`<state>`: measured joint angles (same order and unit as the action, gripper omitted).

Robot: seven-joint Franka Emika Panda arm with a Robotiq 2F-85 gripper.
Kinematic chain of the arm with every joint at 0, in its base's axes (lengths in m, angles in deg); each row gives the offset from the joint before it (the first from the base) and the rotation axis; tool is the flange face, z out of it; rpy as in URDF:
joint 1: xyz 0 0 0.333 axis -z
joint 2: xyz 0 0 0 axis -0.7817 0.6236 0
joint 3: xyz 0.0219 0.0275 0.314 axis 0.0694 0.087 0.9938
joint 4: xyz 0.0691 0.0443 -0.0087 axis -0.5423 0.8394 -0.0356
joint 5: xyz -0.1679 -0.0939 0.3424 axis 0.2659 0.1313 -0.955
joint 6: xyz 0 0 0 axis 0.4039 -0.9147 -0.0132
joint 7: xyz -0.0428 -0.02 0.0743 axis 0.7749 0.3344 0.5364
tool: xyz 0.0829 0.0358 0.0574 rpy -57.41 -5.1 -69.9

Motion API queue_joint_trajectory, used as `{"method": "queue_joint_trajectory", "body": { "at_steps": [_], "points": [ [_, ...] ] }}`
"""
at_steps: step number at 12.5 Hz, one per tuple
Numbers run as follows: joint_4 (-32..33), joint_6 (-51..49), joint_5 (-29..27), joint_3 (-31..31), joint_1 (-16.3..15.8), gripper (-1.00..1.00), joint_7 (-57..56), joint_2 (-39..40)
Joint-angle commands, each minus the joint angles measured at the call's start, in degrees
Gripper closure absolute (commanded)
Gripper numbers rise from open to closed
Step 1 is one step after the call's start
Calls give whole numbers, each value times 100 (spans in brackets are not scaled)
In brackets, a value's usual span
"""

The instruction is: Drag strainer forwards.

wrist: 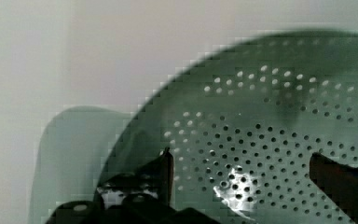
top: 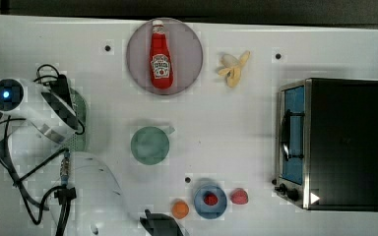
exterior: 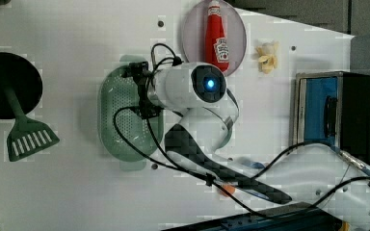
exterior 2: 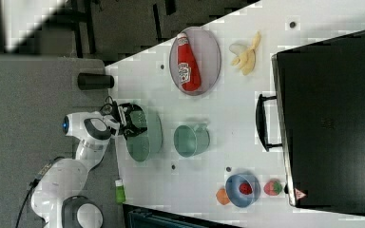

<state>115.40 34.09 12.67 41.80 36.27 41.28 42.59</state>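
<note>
The strainer [exterior: 125,130] is a pale mint-green oval colander with many small holes. It lies on the white table at the top view's left, partly under my arm, with its rim [top: 82,113] showing. My gripper [wrist: 242,177] is open and reaches down into the bowl near one end. In the wrist view one dark fingertip [wrist: 163,170] stands near the rim and tab handle, and the other fingertip [wrist: 340,182] is over the perforated floor. Nothing is between them. The gripper [exterior: 142,94] hangs over the strainer's end toward the left view's top, and the gripper [exterior 2: 132,119] also shows in the right view.
A darker green cup [top: 150,145] stands to the strainer's right in the top view. Beyond it are a ketchup bottle [top: 161,56] on a grey plate, a banana [top: 234,69], a toaster oven [top: 330,142], and a blue bowl [top: 210,199] with small fruits. A green spatula [exterior: 26,139] lies at the left view's left.
</note>
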Motion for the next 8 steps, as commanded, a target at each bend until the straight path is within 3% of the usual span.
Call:
{"method": "queue_joint_trajectory", "body": {
  "at_steps": [1, 8],
  "points": [
    [-523, -76, 35, -126, -155, -100, 240, 137],
    [-1481, -209, 35, -339, -289, -100, 242, 657]
  ]
}}
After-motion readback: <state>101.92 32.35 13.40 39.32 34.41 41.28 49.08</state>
